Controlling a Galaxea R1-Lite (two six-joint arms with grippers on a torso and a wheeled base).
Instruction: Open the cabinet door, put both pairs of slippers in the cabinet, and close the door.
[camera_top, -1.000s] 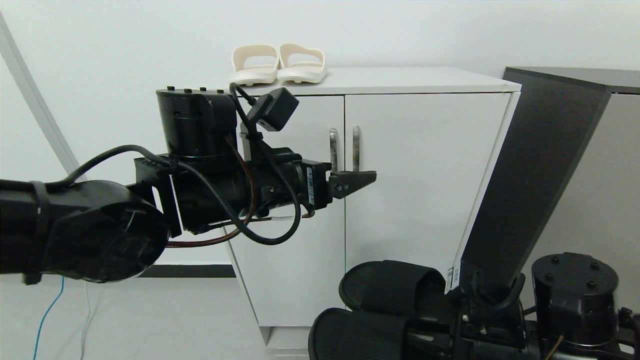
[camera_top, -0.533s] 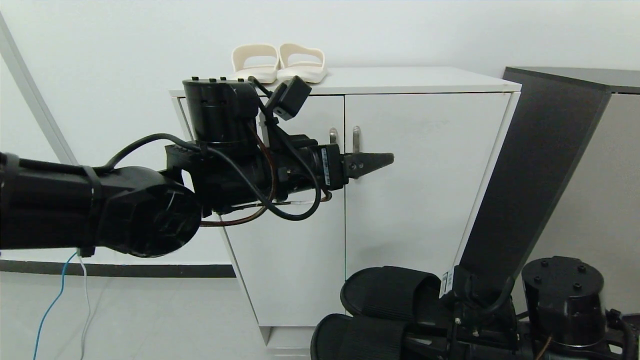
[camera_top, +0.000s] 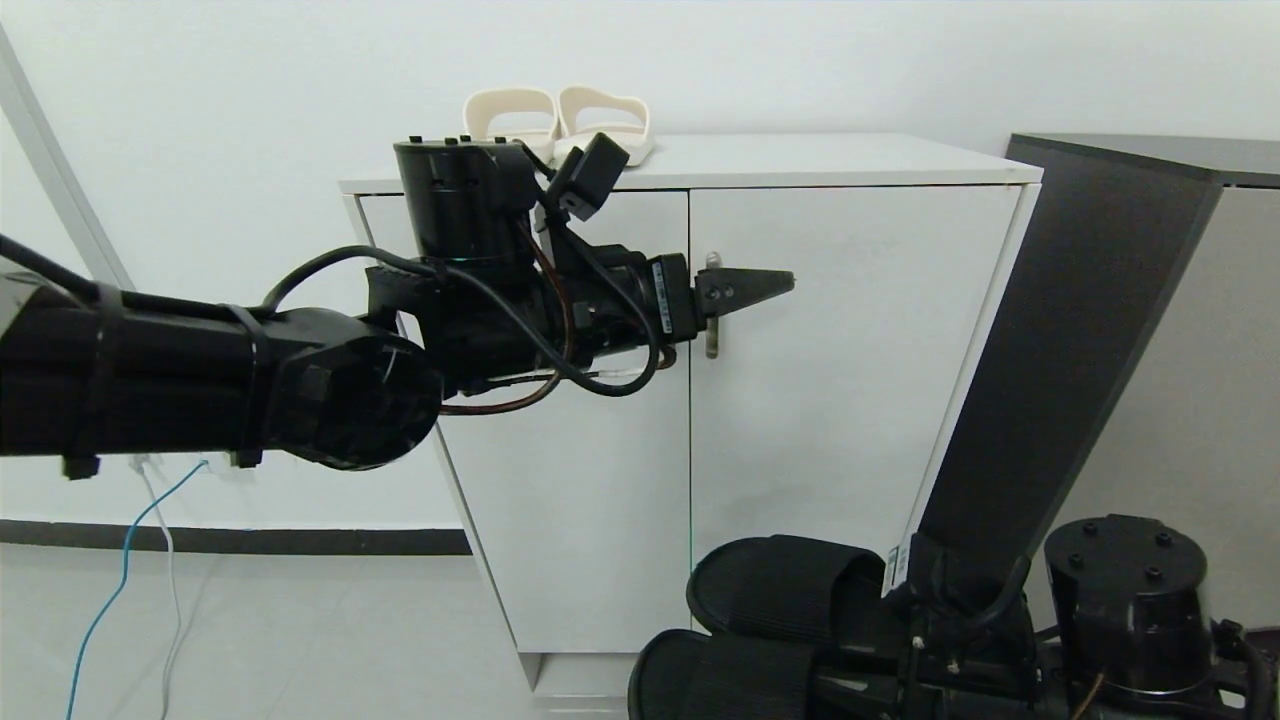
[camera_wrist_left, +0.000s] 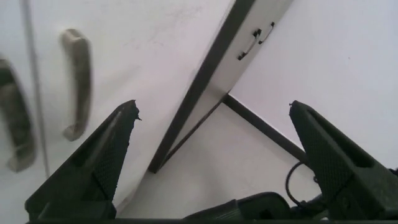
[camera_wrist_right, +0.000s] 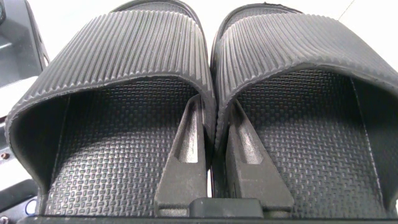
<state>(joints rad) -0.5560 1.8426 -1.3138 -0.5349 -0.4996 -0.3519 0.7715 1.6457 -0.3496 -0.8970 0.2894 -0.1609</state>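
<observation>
**White two-door cabinet (camera_top: 850, 380) shut, left gripper (camera_wrist_left: 212, 109) at the handles**

My left gripper hangs with jaws wide apart near the grey metal bar handle (camera_wrist_left: 74, 81), not around it. If I close now, I think it can miss, or catch both handles. The right gripper (camera_wrist_right: 214, 171) is clamped on the black ribbed slippers (camera_wrist_right: 124, 81), low before the doors, where an opening door may strike them. The cream foam slippers (camera_top: 555, 125) lie on top.

Head faces cabinet (camera_top: 850, 350) front; left wrist near same handles (camera_wrist_left: 77, 78); right wrist tight on black slippers (camera_wrist_right: 134, 68).
</observation>
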